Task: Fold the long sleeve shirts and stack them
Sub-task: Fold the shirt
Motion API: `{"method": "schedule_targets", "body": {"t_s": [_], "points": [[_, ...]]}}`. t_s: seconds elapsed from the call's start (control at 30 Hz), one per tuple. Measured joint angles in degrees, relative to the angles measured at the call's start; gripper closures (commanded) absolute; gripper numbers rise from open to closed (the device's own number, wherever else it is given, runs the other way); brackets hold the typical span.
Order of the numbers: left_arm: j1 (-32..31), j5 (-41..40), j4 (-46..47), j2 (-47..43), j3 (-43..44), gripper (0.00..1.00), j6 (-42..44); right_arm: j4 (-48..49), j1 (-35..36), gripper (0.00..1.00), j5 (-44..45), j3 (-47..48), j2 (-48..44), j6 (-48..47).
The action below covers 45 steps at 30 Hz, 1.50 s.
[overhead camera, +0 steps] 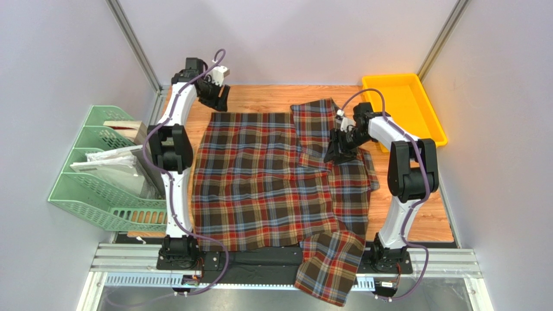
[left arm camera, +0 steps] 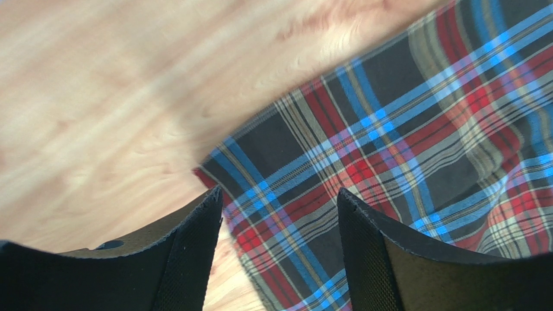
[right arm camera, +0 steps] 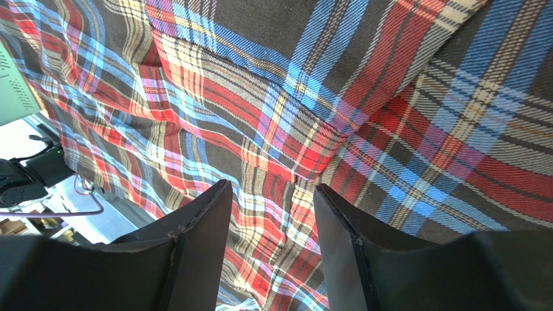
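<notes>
From above: large soft flannel shirt in dark brown, red, blue and cream plaid [overhead camera: 272, 181] spread flat across the wooden table [overhead camera: 259, 97], one sleeve doubled inward under the right gripper [overhead camera: 336, 148], another part trailing off the near edge, well away from both hands. Left gripper [overhead camera: 219, 97] poised just over the shirt's far corner. Judged light, limp and floppy: no stiffness to hold a crease, prone to drag and bunch, so best pinched at hems, corners or cuffs and carried low. From the left wrist: fingers [left arm camera: 195, 253] apart, nothing between them, a hemmed plaid corner directly below and reaching past the fingertips, bare wood off to the left-hand side. A good place for a pinch, by the look. From the right wrist: fingers [right arm camera: 201, 233] apart as well, no cloth caught between as far as shows, layered plaid filling everything beyond the tips, a sleeve edge crossing diagonally just ahead. Weave fine, matte, unlikely to slip.
</notes>
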Motion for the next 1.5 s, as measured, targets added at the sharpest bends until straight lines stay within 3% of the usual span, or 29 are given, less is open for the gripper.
{"method": "schedule_targets", "body": {"t_s": [0.43, 0.67, 1.03, 1.33, 1.43, 1.5], "points": [[2.78, -3.37, -2.95, 5.97, 1.33, 0.30, -0.59, 0.02, -0.02, 0.39, 1.25, -0.07, 0.61, 0.00], [3.32, -5.31, -4.83, 11.87, 10.25, 0.30, -0.59, -0.42, -0.02, 0.39, 1.20, -0.17, 0.59, 0.00], [2.54, -5.66, -7.85, 15.10, 17.25, 0.41, 0.13, -1.40, -0.02, 0.38, 1.29, -0.15, 0.59, 0.00], [-1.14, -12.68, -9.88, 18.88, 19.58, 0.43, 2.23, -2.14, -0.02, 0.38, 1.36, -0.04, 0.59, -0.90], [-2.12, -14.10, -10.51, 18.91, 20.44, 0.48, 2.64, -2.34, -0.02, 0.38, 1.36, -0.02, 0.59, -1.09], [-2.54, -14.56, -11.34, 19.10, 20.44, 0.60, 3.10, -2.47, -0.02, 0.38, 1.36, 0.17, 0.59, -1.11]]}}
